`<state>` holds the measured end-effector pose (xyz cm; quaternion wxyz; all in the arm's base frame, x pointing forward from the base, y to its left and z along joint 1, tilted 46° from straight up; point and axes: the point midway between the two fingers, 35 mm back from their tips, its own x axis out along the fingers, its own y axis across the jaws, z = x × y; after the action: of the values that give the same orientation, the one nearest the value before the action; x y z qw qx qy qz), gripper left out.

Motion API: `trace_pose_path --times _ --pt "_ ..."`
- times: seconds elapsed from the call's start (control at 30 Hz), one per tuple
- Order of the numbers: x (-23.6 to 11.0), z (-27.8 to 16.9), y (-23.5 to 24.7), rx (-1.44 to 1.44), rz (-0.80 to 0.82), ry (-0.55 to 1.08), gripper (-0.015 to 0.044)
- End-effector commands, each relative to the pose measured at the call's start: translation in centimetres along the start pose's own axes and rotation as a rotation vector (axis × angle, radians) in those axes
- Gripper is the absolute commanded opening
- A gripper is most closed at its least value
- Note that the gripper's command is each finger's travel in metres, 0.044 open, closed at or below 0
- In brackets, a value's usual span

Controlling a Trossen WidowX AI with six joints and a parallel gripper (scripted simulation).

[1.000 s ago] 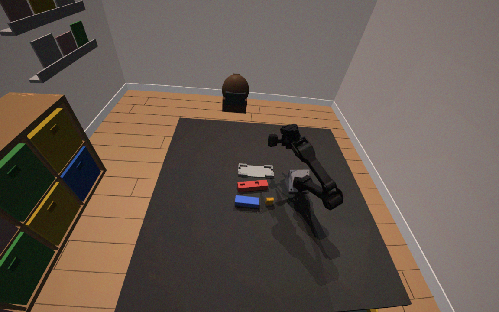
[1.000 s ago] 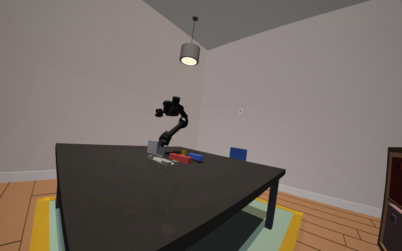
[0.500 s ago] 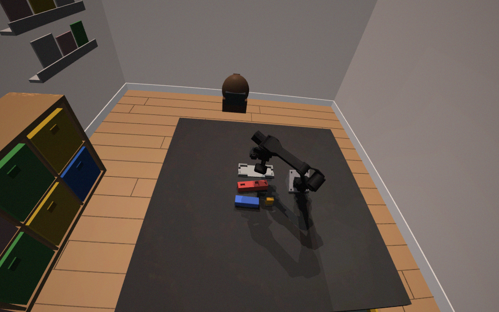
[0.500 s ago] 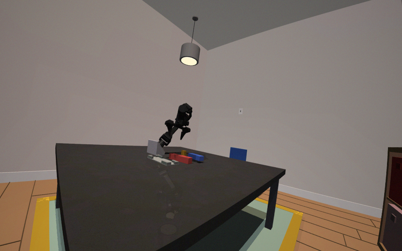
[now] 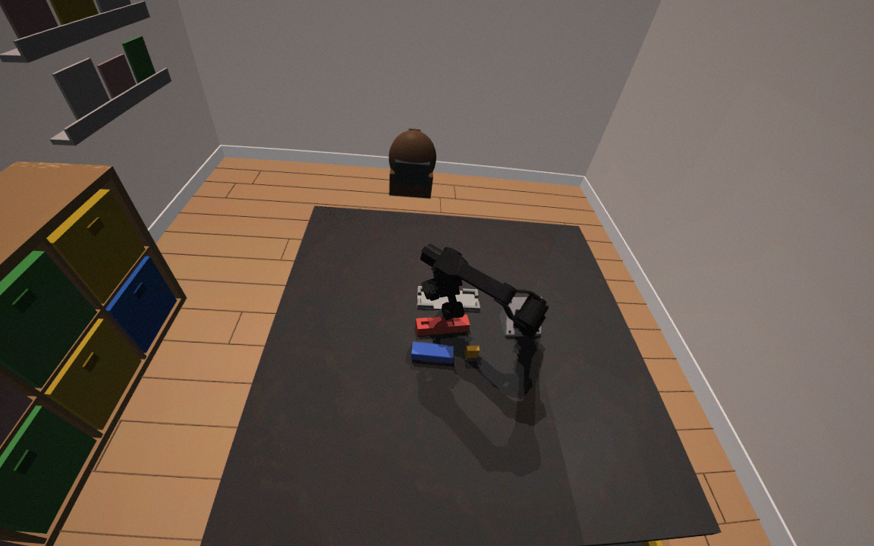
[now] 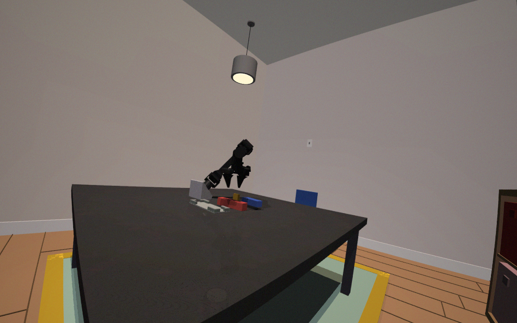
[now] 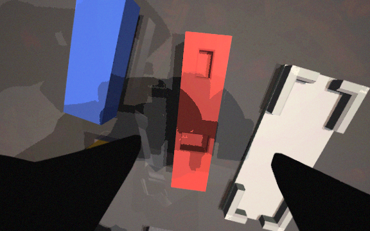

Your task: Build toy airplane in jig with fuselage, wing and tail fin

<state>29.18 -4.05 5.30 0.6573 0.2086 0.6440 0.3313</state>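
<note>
The red fuselage (image 5: pixel 435 325) (image 6: pixel 232 203) (image 7: pixel 204 96) lies flat on the dark table (image 5: pixel 359 421), two sockets facing up. It is beside the empty grey cradle jig (image 5: pixel 470 296) (image 6: pixel 208 206) (image 7: pixel 297 128), not in it. The blue wing (image 5: pixel 432 352) (image 6: pixel 253 201) (image 7: pixel 92 58) lies on the fuselage's other side. The small yellow tail fin (image 5: pixel 472 350) (image 6: pixel 235 196) stands next to the wing. My gripper (image 5: pixel 451 309) (image 6: pixel 234 185) (image 7: pixel 205 150) is open and empty. It hangs above the fuselage, pointing down, with a finger on each side of it in the wrist view.
The arm's grey base (image 5: pixel 520 327) (image 6: pixel 198 188) stands on the table right of the parts. A blue chair back (image 6: pixel 306 197) shows past the far table edge. A cube shelf (image 5: pixel 53 292) and a brown object (image 5: pixel 411 162) stand on the floor.
</note>
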Motion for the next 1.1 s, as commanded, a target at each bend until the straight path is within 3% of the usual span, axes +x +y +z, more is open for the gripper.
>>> trace_pose_path --times 0.0,1.07 --pt "3.5 -0.4 0.5 0.003 0.019 0.016 0.044" --pt "8.7 -0.4 0.6 0.003 0.02 0.015 0.044"
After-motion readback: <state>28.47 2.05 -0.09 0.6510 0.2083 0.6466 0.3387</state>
